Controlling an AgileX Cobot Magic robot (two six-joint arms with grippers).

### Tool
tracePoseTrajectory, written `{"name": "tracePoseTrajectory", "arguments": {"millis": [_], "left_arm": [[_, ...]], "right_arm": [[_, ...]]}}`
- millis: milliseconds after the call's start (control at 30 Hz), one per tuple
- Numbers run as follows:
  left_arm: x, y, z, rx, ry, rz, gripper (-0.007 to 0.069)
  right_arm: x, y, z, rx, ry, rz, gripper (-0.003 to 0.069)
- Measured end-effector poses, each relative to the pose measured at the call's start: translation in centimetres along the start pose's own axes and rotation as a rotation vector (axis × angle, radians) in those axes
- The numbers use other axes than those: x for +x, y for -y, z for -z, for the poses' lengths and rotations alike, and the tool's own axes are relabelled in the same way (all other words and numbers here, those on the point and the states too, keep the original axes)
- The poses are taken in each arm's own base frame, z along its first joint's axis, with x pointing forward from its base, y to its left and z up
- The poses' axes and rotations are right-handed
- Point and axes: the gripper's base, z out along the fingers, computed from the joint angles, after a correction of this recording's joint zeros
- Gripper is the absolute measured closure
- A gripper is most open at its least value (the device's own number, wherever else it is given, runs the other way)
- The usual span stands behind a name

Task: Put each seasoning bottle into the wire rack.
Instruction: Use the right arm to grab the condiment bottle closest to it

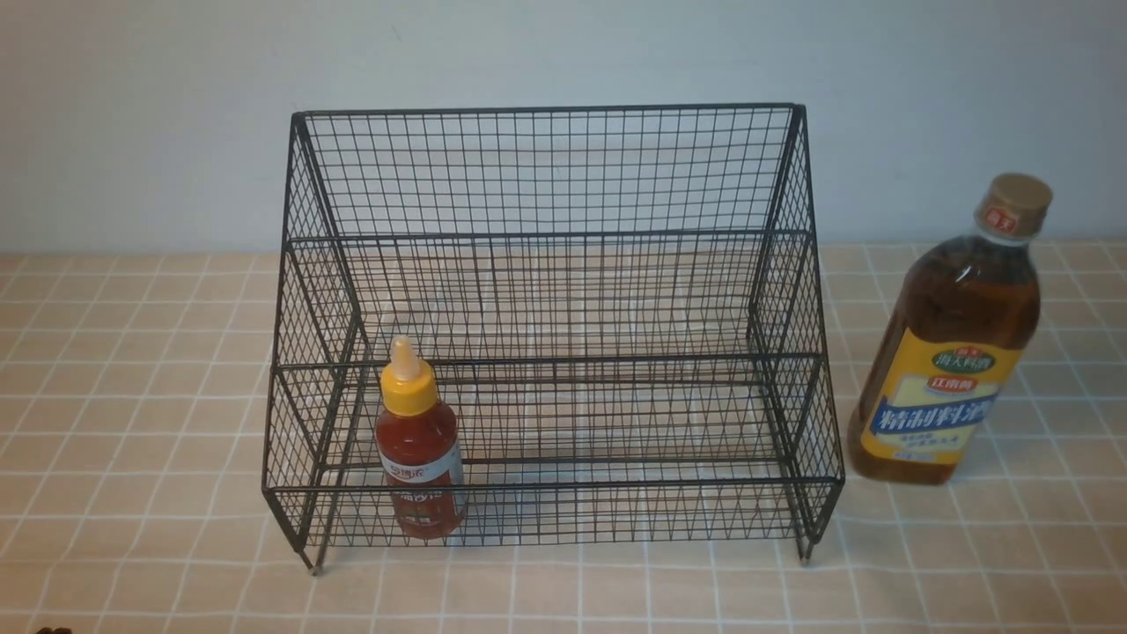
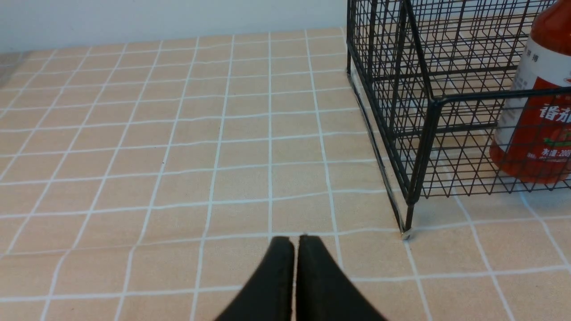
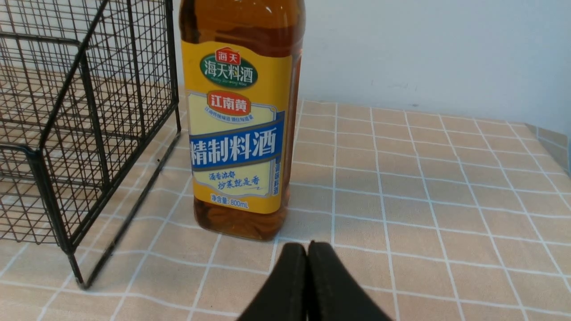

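A: Rack?

B: Dark wire rack (image 1: 546, 167) in the middle of the checked tablecloth (image 1: 132, 370), on short feet, tall grid back toward the pale wall (image 1: 176, 106). Three stepped tiers.

A: Small bottle?

B: Red sauce bottle (image 1: 419, 449) with a yellow nozzle cap is upright in the lower front tier, at the rack's left end. The left wrist view shows it (image 2: 542, 133) behind the front mesh, base on the tier floor.

A: Big one?

B: Tall amber bottle (image 1: 955, 352) with a tan cap and a yellow and blue label is upright on the tablecloth, outside the rack, just beside its right side. There is a small gap between them, so they are not touching. The right wrist view shows the same: bottle (image 3: 238, 133) next to the rack's corner post (image 3: 89, 102).

A: Left gripper?

B: Left gripper (image 2: 294, 243) is closed, its black fingers pressed together on nothing. It is held well above bare tablecloth, near the rack's front left foot (image 2: 407, 225) but apart from it.

A: Right?

B: Right gripper (image 3: 308, 247) has its fingers together too and is empty. It points at the base of the tall bottle, well back from it and higher up. They don't touch; there is a wide gap.

A: Upper tiers?

B: Just mesh.
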Motion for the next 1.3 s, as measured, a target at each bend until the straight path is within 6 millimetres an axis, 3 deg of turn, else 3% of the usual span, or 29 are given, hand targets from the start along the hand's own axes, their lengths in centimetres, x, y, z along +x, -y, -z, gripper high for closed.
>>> {"name": "tracePoseTrajectory", "arguments": {"millis": [500, 567, 667, 833, 1100, 1233, 1300], "left_arm": [[0.0, 0.0, 0.0, 0.0, 0.0, 0.0, 0.0631], [0.0, 0.0, 0.0, 0.0, 0.0, 0.0, 0.0631], [0.0, 0.0, 0.0, 0.0, 0.0, 0.0, 0.0631], [0.0, 0.0, 0.0, 0.0, 0.0, 0.0, 0.0631], [0.0, 0.0, 0.0, 0.0, 0.0, 0.0, 0.0631], [0.0, 0.0, 0.0, 0.0, 0.0, 0.0, 0.0631], [0.0, 0.0, 0.0, 0.0, 0.0, 0.0, 0.0631]], "right_arm": [[0.0, 0.0, 0.0, 0.001, 0.004, 0.0, 0.0673], [-0.3, 0.0, 0.0, -0.003, 0.037, -0.048, 0.0673], [-1.5, 0.0, 0.1, -0.022, 0.172, -0.301, 0.0673], [-2.7, 0.6, 0.4, -0.022, 0.327, -0.566, 0.0673], [-3.5, 1.2, 0.8, 0.017, 0.443, -0.574, 0.0673], [-5.9, 1.5, 1.8, 0.002, 0.534, -0.565, 0.0673], [-9.4, 1.4, 2.8, -0.021, 0.561, -0.49, 0.0669]]}}
